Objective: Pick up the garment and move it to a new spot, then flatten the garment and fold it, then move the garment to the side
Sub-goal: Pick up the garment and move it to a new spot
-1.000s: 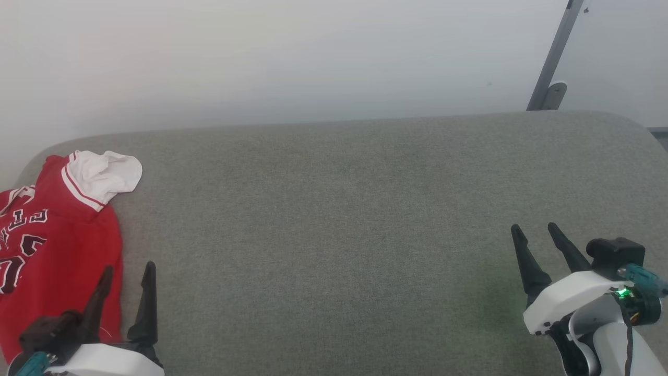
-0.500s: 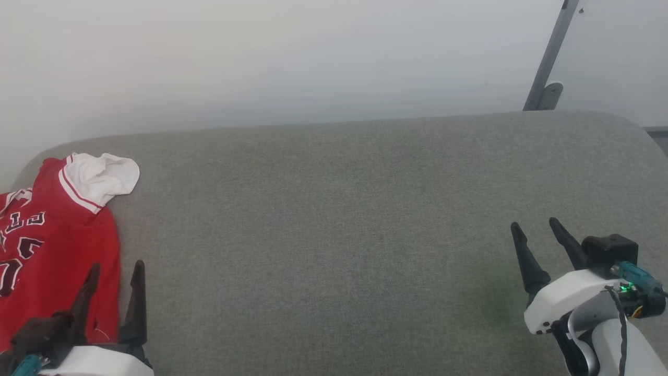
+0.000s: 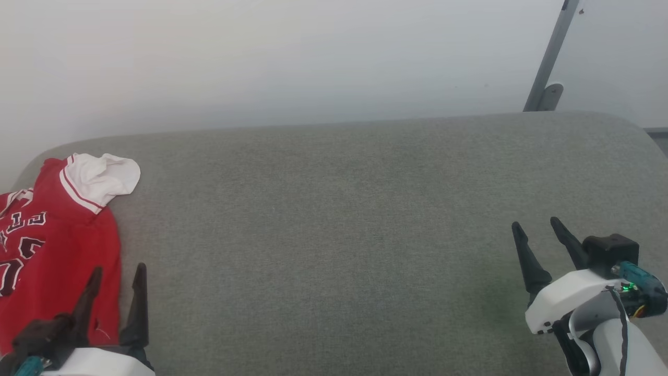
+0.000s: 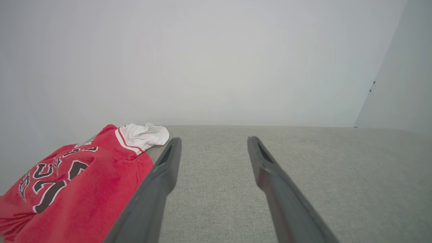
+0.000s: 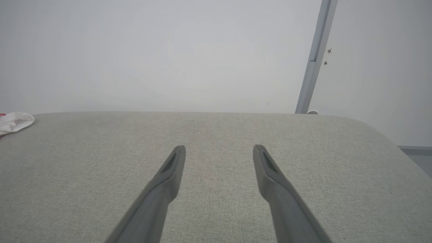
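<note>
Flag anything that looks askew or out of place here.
The red jersey lies at the far left end of the grey cushion, its white sleeve crumpled and sticking out past the shoulder. Nothing else stands out.

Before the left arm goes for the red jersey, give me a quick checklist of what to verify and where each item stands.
1. Is the left gripper open and empty? Ok: its fingers are spread with nothing between them.
2. Is the right gripper open and empty? Ok.
3. Is the garment within the left arm's reach? Probably ok: its right edge lies just beside the fingers.
4. Is the whole garment in view? Not ok: its left part runs off the head view's edge.
5. Is there room for a new spot? Ok: the bare grey cushion stretches between the grippers.
6. Is the garment flat? Not ok: the white sleeve is bunched.
</note>
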Controlling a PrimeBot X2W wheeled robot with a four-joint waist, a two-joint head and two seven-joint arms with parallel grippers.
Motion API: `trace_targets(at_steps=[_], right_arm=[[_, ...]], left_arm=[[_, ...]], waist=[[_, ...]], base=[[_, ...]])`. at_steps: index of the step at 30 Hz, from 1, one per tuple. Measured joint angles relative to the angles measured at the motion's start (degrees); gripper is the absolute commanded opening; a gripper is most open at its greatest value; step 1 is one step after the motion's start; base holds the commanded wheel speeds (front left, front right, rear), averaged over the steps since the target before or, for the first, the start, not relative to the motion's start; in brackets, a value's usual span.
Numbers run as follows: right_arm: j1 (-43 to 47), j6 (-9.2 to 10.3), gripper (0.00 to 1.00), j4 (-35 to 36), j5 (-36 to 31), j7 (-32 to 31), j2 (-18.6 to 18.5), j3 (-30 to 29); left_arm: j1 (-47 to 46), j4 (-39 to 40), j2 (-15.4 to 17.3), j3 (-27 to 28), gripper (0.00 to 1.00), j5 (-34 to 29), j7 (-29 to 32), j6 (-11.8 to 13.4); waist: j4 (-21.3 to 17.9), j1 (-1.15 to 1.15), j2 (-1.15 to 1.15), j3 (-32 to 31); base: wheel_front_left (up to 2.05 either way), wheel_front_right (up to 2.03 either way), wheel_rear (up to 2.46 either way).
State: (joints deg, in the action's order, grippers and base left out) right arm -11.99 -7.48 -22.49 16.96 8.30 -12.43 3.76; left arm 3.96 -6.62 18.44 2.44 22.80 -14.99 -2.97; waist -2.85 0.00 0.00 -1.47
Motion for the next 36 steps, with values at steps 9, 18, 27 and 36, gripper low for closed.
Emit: trace_targets(at_steps=[9,18,27,36], right_arm=[[-0.22,0.0,1.0,0.56,0.37,-0.84,-0.34,3.6],[-2.69,0.0,1.0,-0.08,1.72,-1.62,-0.04,9.05],[-3.59,0.0,1.0,-1.6,2.56,-1.18,0.09,10.93],[-3.64,0.0,1.0,-1.96,2.99,-0.93,-1.18,8.92]], left_arm=[[-2.05,-2.32,0.85,1.79,1.0,1.02,0.86,1.22],[-2.96,-3.44,2.77,4.37,1.0,2.36,2.38,2.55],[-2.39,-3.09,2.5,4.49,1.0,2.98,3.59,3.71],[-5.69,-3.99,3.2,3.99,1.0,4.93,7.88,4.11]], waist=[[4.2,0.0,0.0,-0.72],[11.25,0.0,0.0,-2.3],[16.13,0.0,0.0,-3.5],[17.21,0.0,0.0,-2.07]], base=[[0.0,0.0,0.0],[0.0,0.0,0.0],[0.0,0.0,0.0],[0.0,0.0,0.0]])
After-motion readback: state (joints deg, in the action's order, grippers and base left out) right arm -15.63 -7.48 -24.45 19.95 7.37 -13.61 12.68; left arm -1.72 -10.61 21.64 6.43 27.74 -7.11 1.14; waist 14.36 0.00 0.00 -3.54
